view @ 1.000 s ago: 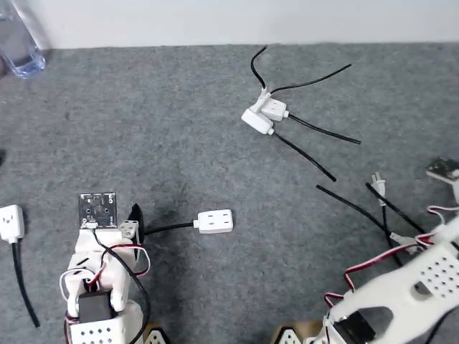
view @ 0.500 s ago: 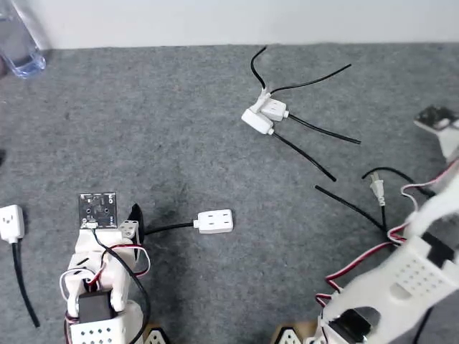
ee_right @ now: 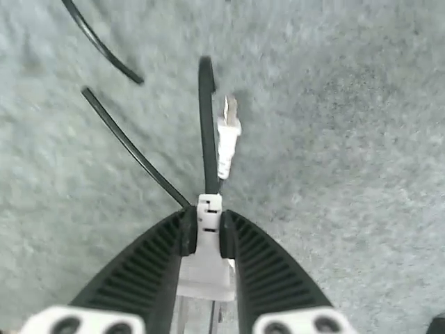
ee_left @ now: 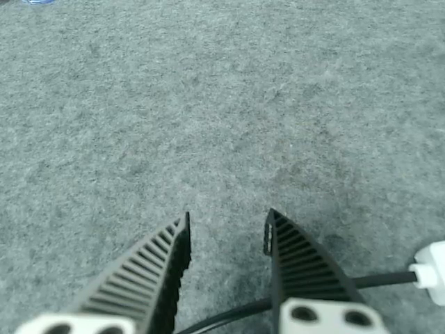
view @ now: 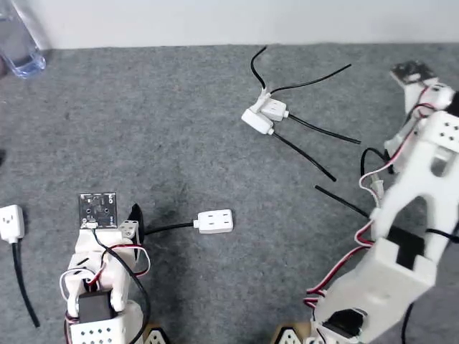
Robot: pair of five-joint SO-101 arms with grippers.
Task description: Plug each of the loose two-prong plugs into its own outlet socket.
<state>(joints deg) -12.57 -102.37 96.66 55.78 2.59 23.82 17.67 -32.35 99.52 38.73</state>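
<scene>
The right gripper [ee_right: 207,221] is shown with its fingers clamped on a white plug [ee_right: 206,268], from which a black cable [ee_right: 204,125] is run out over the grey carpet [ee_right: 348,139]. A second loose plug [ee_right: 225,136] is seen just beside that cable, prongs pointed away from the gripper. The left gripper [ee_left: 226,226] is held fingers apart over the carpet, a black cord [ee_left: 229,316] being passed beneath them to a white outlet socket [view: 215,221]; another socket [view: 11,221] is laid at the left edge, and two white connector bodies [view: 272,110] are laid touching near the far wall.
</scene>
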